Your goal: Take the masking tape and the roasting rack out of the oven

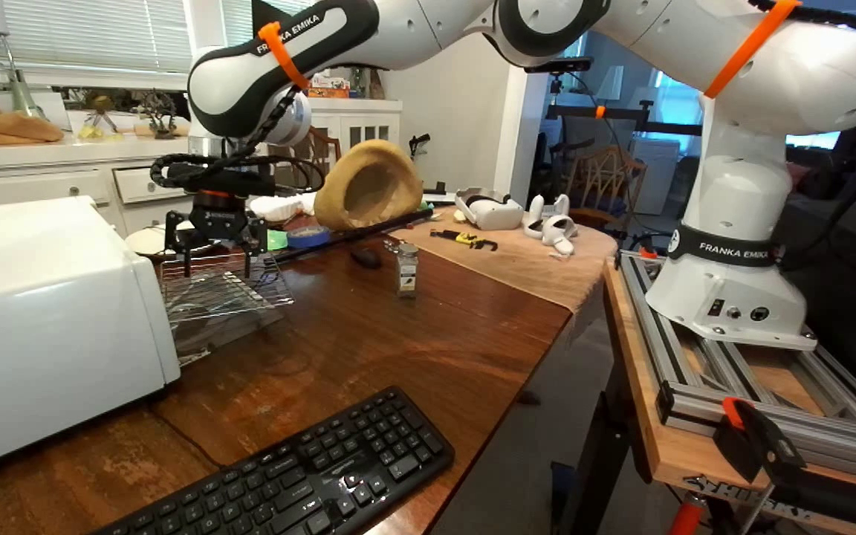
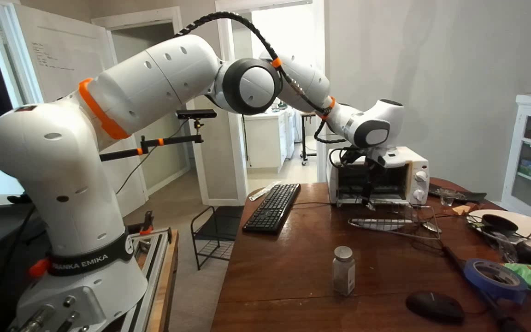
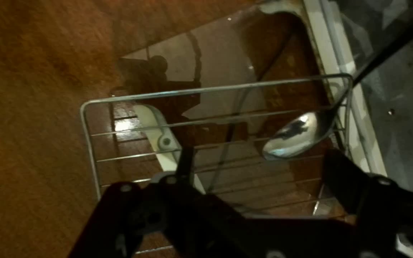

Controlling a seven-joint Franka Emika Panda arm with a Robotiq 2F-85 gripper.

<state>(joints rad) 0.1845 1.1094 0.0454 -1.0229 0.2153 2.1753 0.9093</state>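
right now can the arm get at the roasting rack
Probably yes: the end effector hangs open over the roasting rack, though the spoon overlapping it in the wrist view could interfere.

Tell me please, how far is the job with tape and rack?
Looks done: the blue tape lies outside the oven, and the roasting rack appears out, in front of it. In hand: nothing; the tool stands open above the rack. Left: perhaps only withdrawing the tool.
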